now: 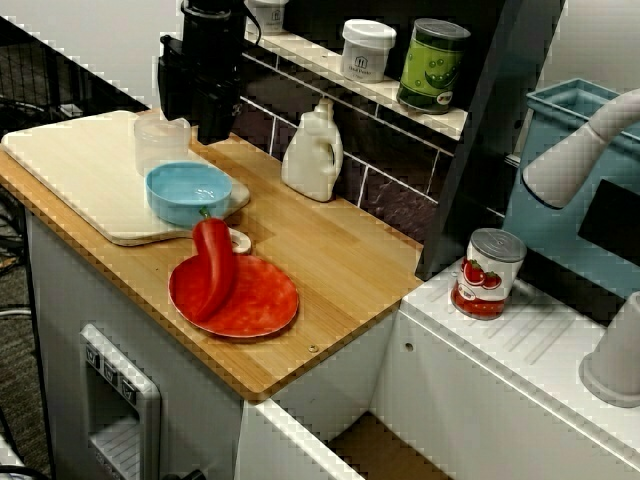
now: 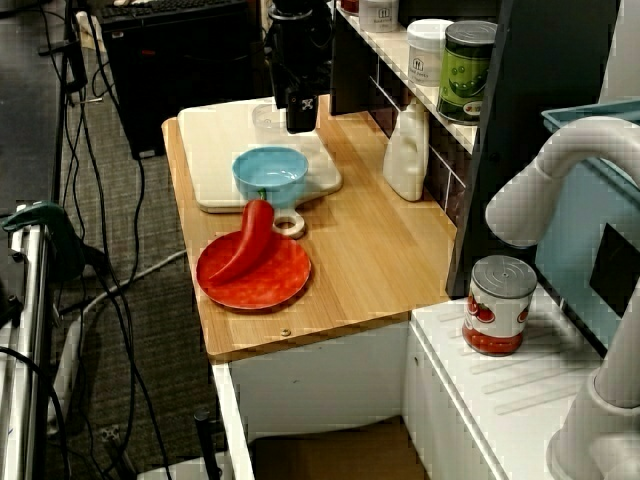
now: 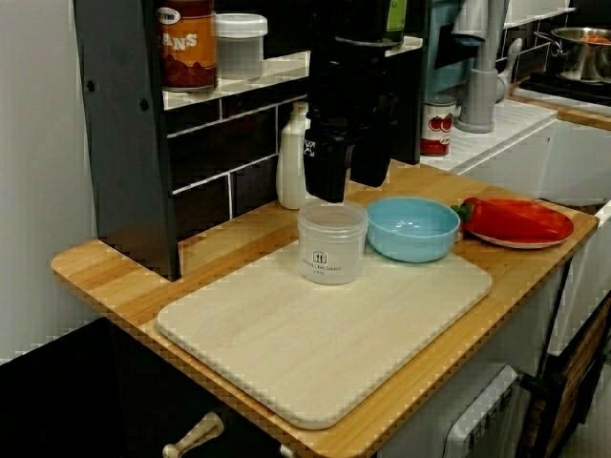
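Edges: We see the wooden counter (image 1: pixel 340 260) end in a long front edge and a corner beside the white sink top (image 1: pixel 520 350). The cutting board (image 3: pixel 286 334) lies along that front edge, and its near corner comes almost to the rim in the low view from the board's end.
Room in front: Most of the board lies between the cup (image 3: pixel 332 243) and the counter's front edge.
Room behind: The shelf (image 3: pixel 277 65) and its black shelf post (image 3: pixel 124 143) stand over the back of the counter. A white bottle (image 1: pixel 312 155) stands against the tiled wall, near the gripper (image 3: pixel 347 189).
Room to the side: The blue bowl (image 3: pixel 412 229) sits just beside the cup on the sink side, on the board's edge (we cannot tell whether the two touch).
Gripper: It hangs upright over the back of the board, on the wall side of the cup.
Opening: Its two black fingers (image 3: pixel 325 176) stand apart with a plain gap between them, about as wide as the cup's mouth. They hold nothing.
Contact: One fingertip is close by the cup's rim. We cannot tell whether it touches.
Cup: Clear plastic, round, upright, mouth up, with a small dark mark on its side. It stands on the board near its back edge.
Further off: A red pepper (image 1: pixel 214 265) leans on a red plate (image 1: pixel 265 300), which is on the counter past the bowl, well apart from the gripper.
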Controlling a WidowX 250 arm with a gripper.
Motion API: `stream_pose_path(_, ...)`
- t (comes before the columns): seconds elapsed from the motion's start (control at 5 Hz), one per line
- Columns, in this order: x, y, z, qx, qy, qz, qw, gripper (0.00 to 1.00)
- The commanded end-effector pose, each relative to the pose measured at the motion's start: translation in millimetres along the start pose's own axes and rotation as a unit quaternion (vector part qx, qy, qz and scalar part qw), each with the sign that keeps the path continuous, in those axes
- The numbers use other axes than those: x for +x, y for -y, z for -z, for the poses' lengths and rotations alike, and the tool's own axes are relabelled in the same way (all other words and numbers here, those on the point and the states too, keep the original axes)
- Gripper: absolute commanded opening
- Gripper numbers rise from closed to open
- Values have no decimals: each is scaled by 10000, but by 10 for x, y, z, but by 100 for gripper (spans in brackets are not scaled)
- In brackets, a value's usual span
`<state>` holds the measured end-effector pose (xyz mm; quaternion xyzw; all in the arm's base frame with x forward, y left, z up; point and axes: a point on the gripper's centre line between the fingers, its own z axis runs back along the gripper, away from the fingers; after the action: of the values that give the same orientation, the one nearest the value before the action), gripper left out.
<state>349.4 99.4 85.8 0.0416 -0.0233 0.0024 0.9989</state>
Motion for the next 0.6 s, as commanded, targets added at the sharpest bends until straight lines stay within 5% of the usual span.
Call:
stream_pose_path(0.0, -39, -111, -248, 72, 330, -68, 9994, 100)
stream_pose_path(0.4, -110, -144, -237, 55, 358, -86, 9993, 100)
